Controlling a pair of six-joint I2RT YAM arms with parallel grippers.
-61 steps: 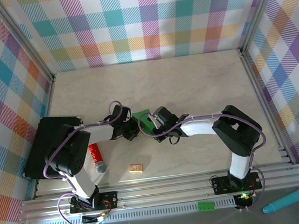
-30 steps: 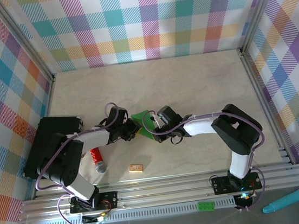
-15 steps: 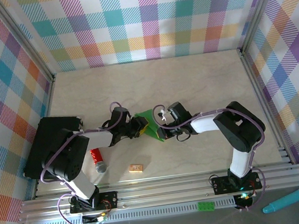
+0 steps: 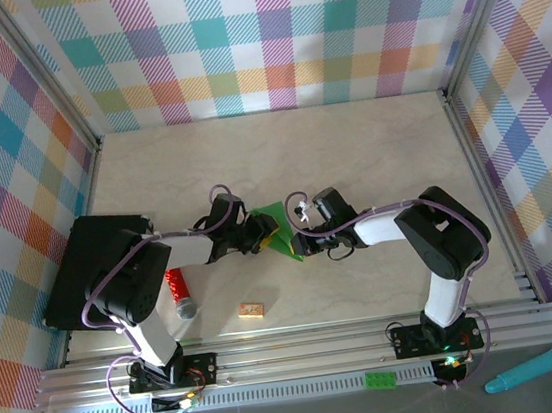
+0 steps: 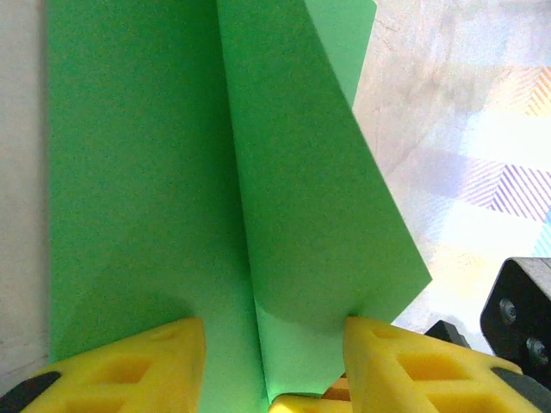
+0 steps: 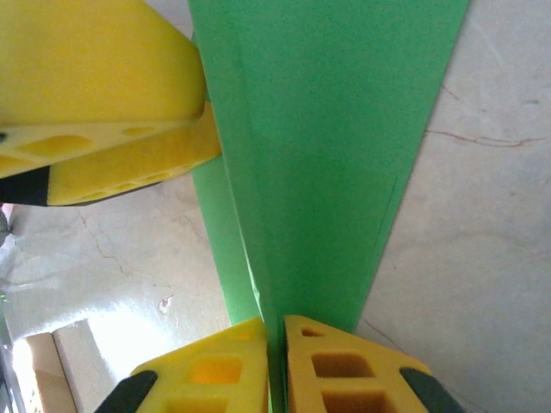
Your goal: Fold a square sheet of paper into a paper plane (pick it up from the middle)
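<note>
Paper [image 6: 327, 129] pinched by right gripper [image 6: 275, 335]: plain at wrist, unclear overhead.

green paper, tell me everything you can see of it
The green paper is thin, plain bright green and matte. It is partly folded: a long centre crease with a layered flap that tapers to a corner. It sits between the two arms, over the marbled table. The right gripper has its jaws pinched shut on one end, and the left gripper straddles the crease with its jaws open.
</note>
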